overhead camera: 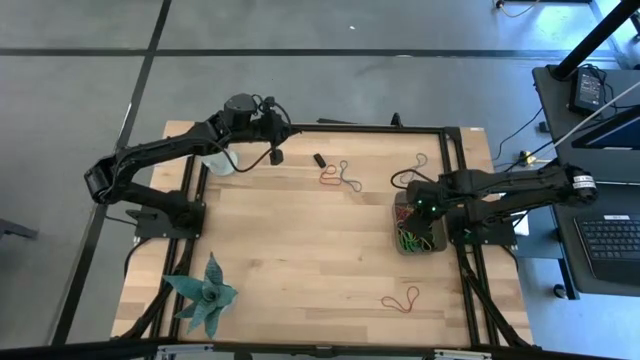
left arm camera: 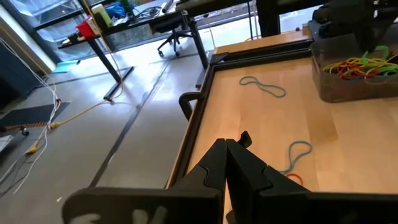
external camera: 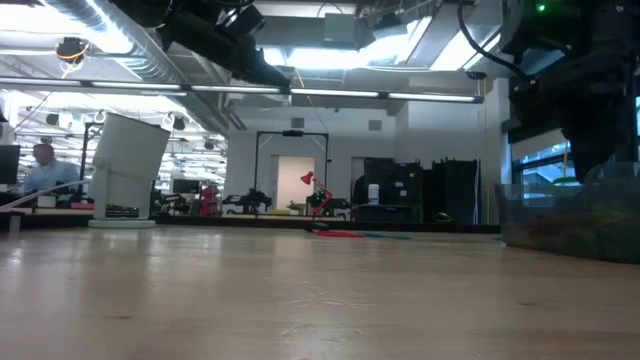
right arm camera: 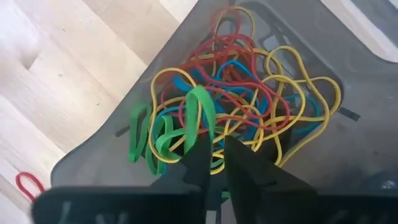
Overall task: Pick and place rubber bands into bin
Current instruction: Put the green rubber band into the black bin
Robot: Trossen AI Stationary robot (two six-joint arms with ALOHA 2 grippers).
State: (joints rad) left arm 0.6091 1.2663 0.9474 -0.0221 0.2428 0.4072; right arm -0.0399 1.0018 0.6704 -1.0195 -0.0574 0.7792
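The bin (overhead camera: 400, 243) stands at the table's right edge, holding a heap of red, yellow, blue and green rubber bands (right arm camera: 242, 106). My right gripper (right arm camera: 216, 149) points down into it from above, its fingers a narrow gap apart, with a green band (right arm camera: 199, 118) right at their tips. Loose bands lie flat on the wood at the far middle (overhead camera: 335, 176), at the far right (overhead camera: 412, 163) and near the front edge (overhead camera: 401, 300). My left gripper (left arm camera: 227, 146) hangs shut and empty above the far left of the table. My right gripper comes down on the heap from above. One fingertip (right arm camera: 200, 152) stands against the green band's loops (right arm camera: 186, 134), which rest on the other bands in the bin. Whether the finger touches the band I cannot tell.
A white cup (overhead camera: 220, 160) stands at the far left under the left arm. A small black oblong piece (overhead camera: 319, 159) lies near the far bands. A green plant-like figure (overhead camera: 203, 295) sits at the near left corner. A black rail (overhead camera: 370, 128) frames the table.
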